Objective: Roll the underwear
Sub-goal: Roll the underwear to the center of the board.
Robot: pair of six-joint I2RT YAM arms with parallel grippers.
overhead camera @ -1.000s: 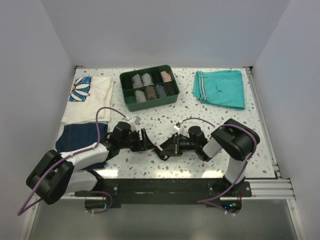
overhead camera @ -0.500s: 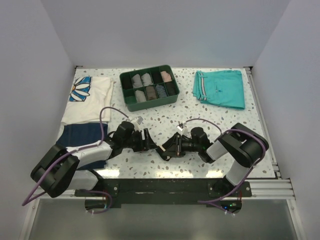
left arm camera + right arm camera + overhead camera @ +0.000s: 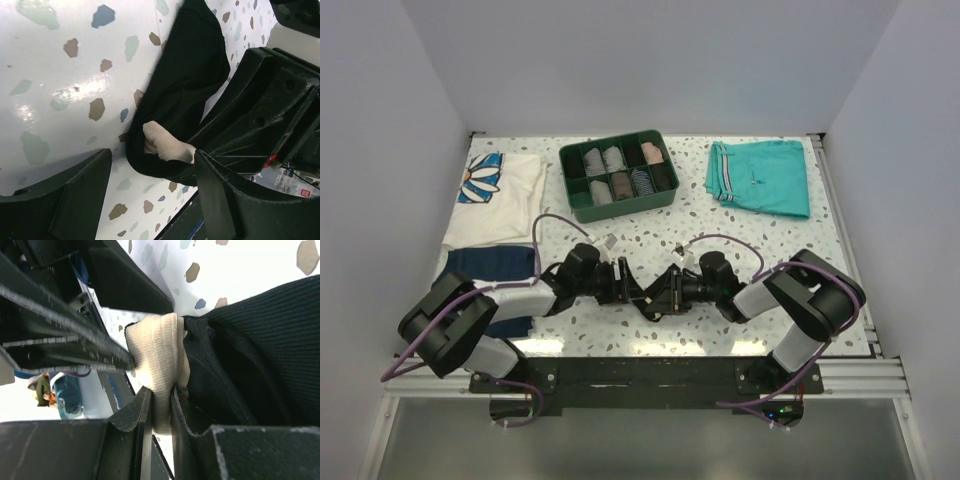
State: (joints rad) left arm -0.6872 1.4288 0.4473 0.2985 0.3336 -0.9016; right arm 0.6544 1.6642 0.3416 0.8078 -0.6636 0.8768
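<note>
So the underwear (image 3: pixel 649 301) sits in the lower middle of the top view, bunched up on the speckled table (image 3: pixel 740 250) right between the two arms. The right gripper (image 3: pixel 159 395) has its fingers pinched tight on the beige lining (image 3: pixel 156 352) poking out of the black fabric. My guess is that's to anchor that edge so the bundle doesn't unravel. The left gripper (image 3: pixel 152 157) has its fingers spread apart, one either side of the bundle, squeezing nothing. It looks lined up to take a hold or tuck. Roll seems only partway done to me.
</note>
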